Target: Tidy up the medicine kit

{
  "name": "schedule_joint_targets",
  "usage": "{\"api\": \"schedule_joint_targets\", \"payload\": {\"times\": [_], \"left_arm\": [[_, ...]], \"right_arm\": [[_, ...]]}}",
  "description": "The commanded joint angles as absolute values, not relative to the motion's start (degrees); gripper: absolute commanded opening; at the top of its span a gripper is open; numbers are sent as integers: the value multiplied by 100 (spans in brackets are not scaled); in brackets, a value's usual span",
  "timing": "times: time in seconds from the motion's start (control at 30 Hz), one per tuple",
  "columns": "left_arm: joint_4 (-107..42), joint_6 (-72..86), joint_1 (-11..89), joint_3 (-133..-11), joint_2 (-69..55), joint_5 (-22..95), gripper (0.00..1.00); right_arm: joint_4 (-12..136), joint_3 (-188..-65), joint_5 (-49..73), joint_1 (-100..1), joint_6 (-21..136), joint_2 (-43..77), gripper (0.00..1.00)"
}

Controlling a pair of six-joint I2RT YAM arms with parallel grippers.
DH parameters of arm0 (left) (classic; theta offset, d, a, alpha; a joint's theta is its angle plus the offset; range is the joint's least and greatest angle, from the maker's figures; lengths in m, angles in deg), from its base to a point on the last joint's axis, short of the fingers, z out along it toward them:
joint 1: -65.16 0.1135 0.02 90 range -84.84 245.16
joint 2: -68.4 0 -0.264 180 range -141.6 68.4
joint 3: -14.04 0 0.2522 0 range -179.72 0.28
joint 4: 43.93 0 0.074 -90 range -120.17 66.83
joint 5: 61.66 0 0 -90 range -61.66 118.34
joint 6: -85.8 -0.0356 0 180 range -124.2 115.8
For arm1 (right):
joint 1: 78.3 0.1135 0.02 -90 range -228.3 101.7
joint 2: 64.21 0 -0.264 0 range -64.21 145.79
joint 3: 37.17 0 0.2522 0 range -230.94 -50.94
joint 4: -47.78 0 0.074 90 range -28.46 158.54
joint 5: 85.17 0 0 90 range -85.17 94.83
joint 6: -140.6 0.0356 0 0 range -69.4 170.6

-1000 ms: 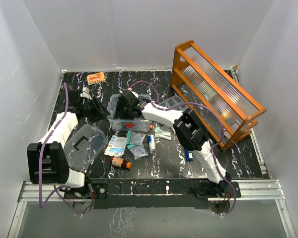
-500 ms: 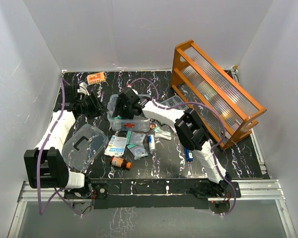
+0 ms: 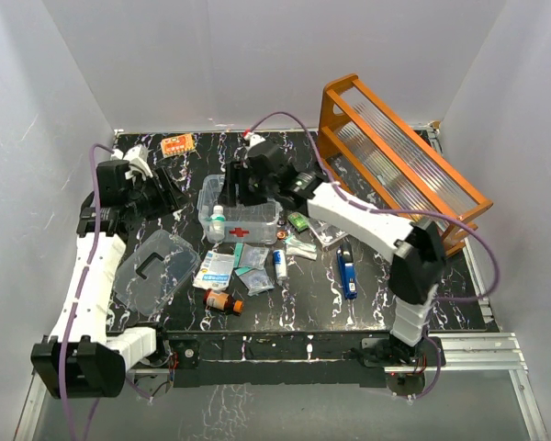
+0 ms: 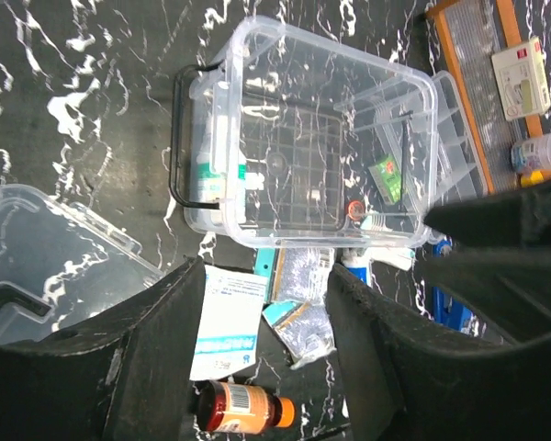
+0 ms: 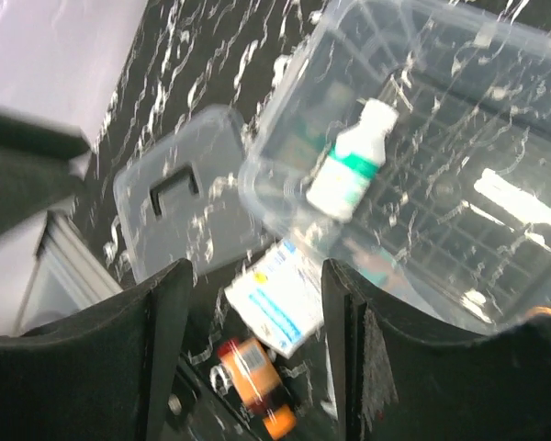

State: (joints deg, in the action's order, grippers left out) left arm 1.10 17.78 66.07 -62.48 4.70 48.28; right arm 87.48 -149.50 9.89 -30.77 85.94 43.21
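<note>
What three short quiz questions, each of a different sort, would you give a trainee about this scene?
1. True or false: the clear lid sits on the medicine kit box.
2. Which item is inside the box? A. white bottle B. brown bottle C. blue tube
3. What do the left gripper and right gripper hold?
Key: 1 false, it lies on the table; 2 A; 3 nothing, both open.
</note>
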Motion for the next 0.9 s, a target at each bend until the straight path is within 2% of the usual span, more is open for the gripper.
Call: {"api": "schedule_joint_targets", "payload": {"times": [0.0,0.1,0.17,0.33,0.7,0.87], "left_arm": [[-2,1643,6591,-6255,995,4266,56],[-204,1622,6595,-6277,1256,3957,60],[-282,1606,6592,-6311,1339,3904,62],[-354,1614,6590,-6400,1358,3941,64],[-253,1620,6591,-6509,1312,3974,67],[-250,1586,6588,-6503,1328,3966,68]], "right_arm": [[8168,-13674,1715,-3002,7675,3276,57],[7689,-12703,1800,-2755,7397,2639,59],[7490,-12230,1625,-2443,7138,2330,65],[7290,-11411,1224,-1751,6675,2110,72],[7245,-11118,1804,-1231,5951,2908,68],[7295,-11357,1902,-1146,5840,3428,62]]}}
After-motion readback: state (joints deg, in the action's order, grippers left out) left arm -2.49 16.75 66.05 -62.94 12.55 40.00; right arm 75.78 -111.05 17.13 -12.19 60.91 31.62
